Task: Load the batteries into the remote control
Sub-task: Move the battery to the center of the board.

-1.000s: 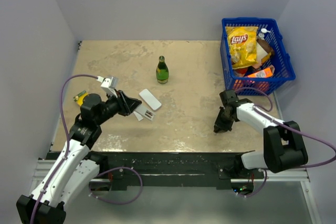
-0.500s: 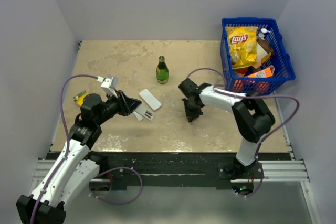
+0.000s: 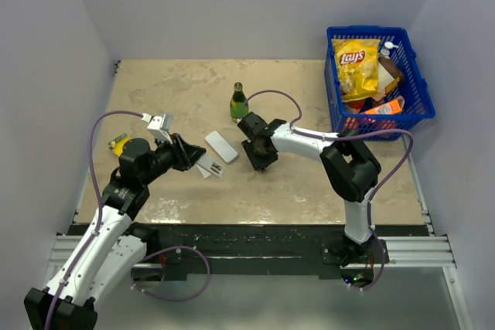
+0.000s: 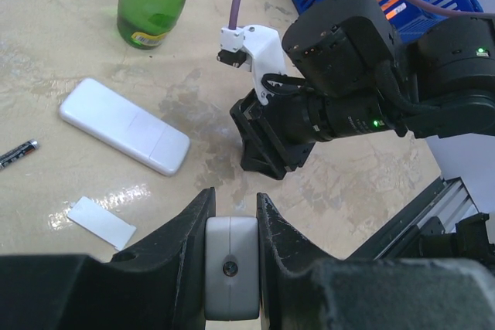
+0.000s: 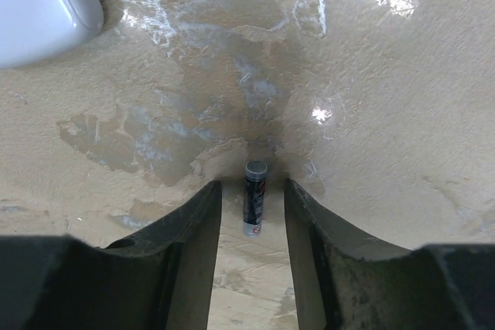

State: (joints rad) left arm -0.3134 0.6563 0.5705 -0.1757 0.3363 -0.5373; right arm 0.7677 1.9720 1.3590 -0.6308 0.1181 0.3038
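Right tool (image 3: 260,161) swung left, straddling battery (image 5: 254,199) beside white bar (image 3: 221,147), near bottle (image 3: 239,103).

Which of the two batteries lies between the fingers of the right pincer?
The battery in the gap of the open right pincer, touching neither finger. The other battery lies apart, near the white bar.

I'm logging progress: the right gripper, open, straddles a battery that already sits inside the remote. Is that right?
No. The battery lies on the bare table, outside the remote. The open right gripper does straddle it, as the right wrist view shows.
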